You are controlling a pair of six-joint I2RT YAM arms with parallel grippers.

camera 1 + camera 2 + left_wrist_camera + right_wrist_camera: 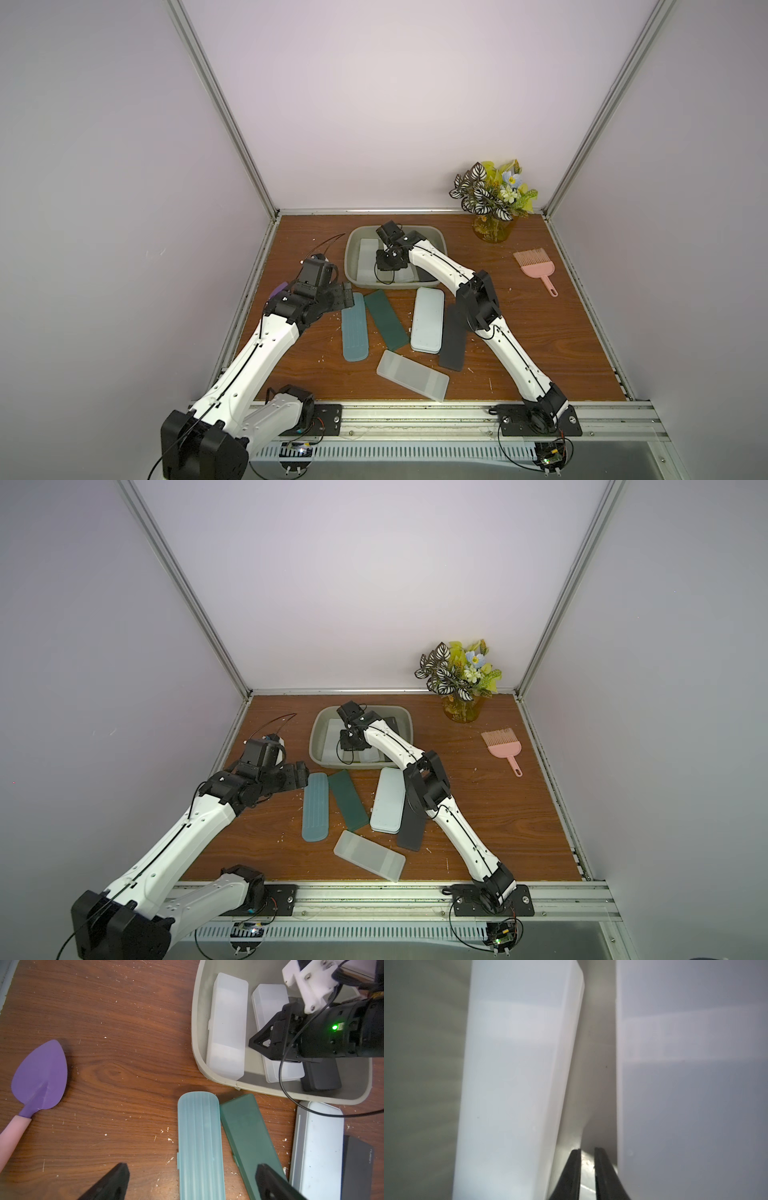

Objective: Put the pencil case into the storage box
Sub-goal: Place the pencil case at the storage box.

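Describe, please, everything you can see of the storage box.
The storage box is a shallow greyish-beige tub, seemingly plastic, rectangular with rounded corners and a rolled rim. It sits flat and open-topped at the far middle of the table. Inside lie two white cases side by side and a dark case. The right gripper, shut and empty, dips between the white cases; whether it touches the floor is unclear.

A lab test booth: aluminium frame [222, 104], plain walls [395, 104], wooden tabletop [540, 328].

Black case [320, 1076] in the storage box [195, 1043] half behind the right pincer [256, 1042]; pink spatula handle [12, 1136] partly off-frame.
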